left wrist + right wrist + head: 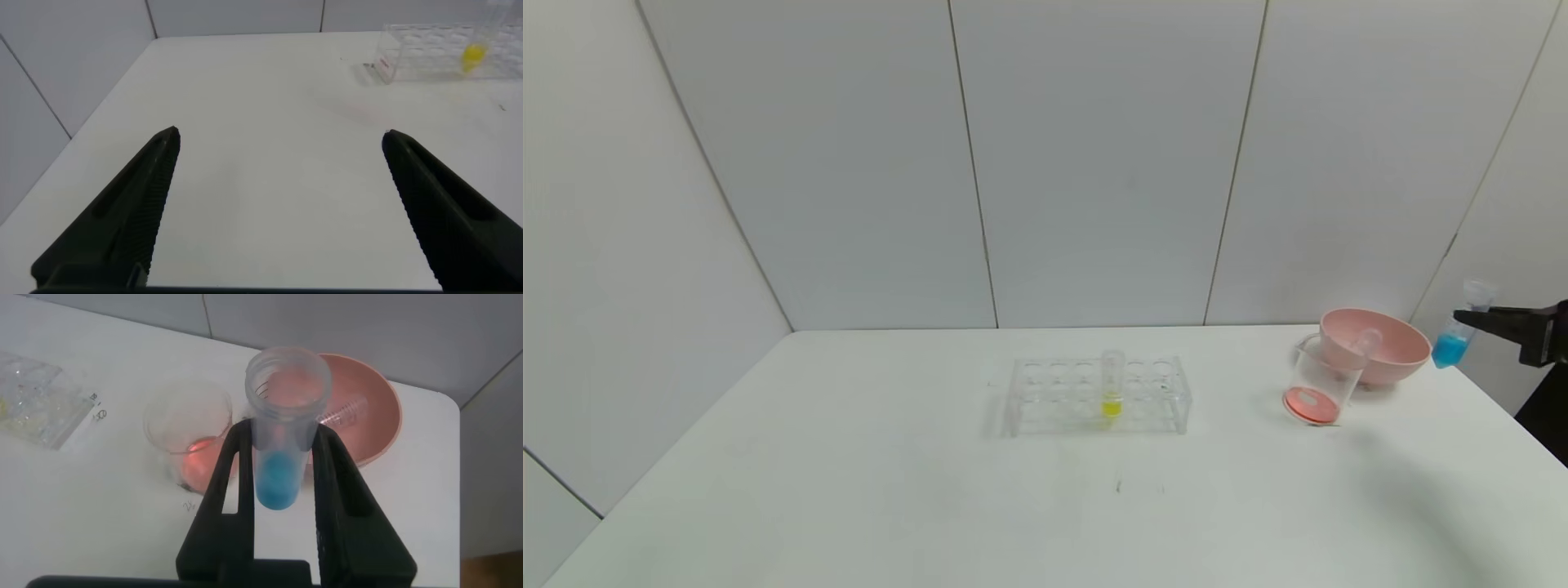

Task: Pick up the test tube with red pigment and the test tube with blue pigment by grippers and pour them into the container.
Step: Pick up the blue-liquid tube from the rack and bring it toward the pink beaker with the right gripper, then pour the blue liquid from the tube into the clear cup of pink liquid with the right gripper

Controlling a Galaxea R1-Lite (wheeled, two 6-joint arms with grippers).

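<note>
The right gripper (1470,318) hangs at the far right edge of the white tabletop (849,490), its black jaws clamped on the slim clear test tube w/ bright blue liquid (1454,343), held in the air just right of the pink plastic bowl (1388,343). The tube's long axis runs near upright, tilted a bit: open mouth up, round blue bottom down.

The short clear glass beaker (1319,380), w/ orange-red liquid pooled in its base, sits just left of and nearer than the bowl, touching or nearly so; an emptied-looking clear tube (1364,339) lies in the bowl.

Risks, as I see it: the bowl sits btwn tube and beaker, so an early tip would dump blue into the bowl; the smooth tube could also slip in the jaws as it tilts.

The left gripper (278,204) idles well above the near-left tabletop, jaws wide apart, holding nothing. A clear plastic rack (1098,396) w/ a yellow-liquid tube (1112,384) stands mid-table.
</note>
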